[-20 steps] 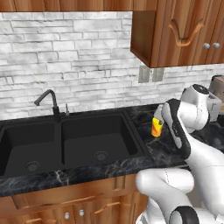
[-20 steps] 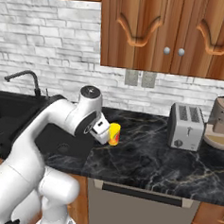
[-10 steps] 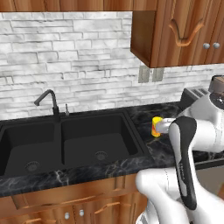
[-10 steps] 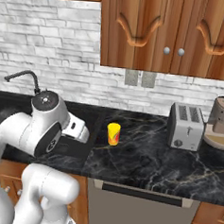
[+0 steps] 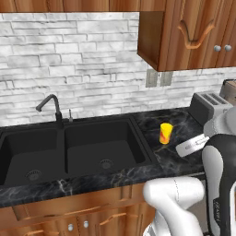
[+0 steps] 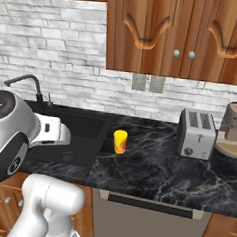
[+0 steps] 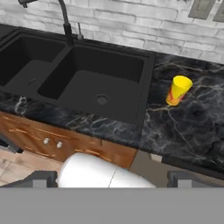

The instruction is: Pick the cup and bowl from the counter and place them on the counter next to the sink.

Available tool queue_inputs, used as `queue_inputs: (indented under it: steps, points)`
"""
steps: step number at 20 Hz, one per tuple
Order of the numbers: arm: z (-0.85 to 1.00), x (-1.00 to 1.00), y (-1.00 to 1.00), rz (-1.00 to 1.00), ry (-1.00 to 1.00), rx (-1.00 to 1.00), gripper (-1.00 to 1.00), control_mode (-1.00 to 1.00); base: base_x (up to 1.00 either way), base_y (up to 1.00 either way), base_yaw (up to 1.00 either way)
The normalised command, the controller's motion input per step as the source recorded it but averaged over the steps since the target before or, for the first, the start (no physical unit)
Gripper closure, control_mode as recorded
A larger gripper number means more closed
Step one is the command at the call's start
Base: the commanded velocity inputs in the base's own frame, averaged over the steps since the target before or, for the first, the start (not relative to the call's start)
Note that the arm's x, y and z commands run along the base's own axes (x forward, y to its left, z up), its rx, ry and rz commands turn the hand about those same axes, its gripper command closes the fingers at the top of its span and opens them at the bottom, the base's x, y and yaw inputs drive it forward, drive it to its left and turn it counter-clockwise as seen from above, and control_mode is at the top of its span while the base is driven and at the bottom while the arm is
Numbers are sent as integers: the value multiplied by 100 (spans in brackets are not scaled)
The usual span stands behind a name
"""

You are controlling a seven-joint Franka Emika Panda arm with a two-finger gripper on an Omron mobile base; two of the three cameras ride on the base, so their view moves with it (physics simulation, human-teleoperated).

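The small yellow tumbler-shaped cup (image 5: pixel 165 133) stands upright on the glossy black veined marble counter (image 6: pixel 152 168), just beside the black double-basin sink (image 5: pixel 69 147), its intended resting place. Your gripper is spread fully and holds nothing, freeing you to fetch the bowl (image 6: pixel 233 148).
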Motion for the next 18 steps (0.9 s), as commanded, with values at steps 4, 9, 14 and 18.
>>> queue_inputs:
  steps: [4,9,14,18]
  points:
    - [0,-4,0,0,0,0,-100,-100,0,0,0]
    - [0,0,0,0,0,0,-100,-100,0,0,0]
    - [0,0,0,0,0,0,-100,100,0,0,0]
    - [0,0,0,0,0,0,-100,100,0,1,0]
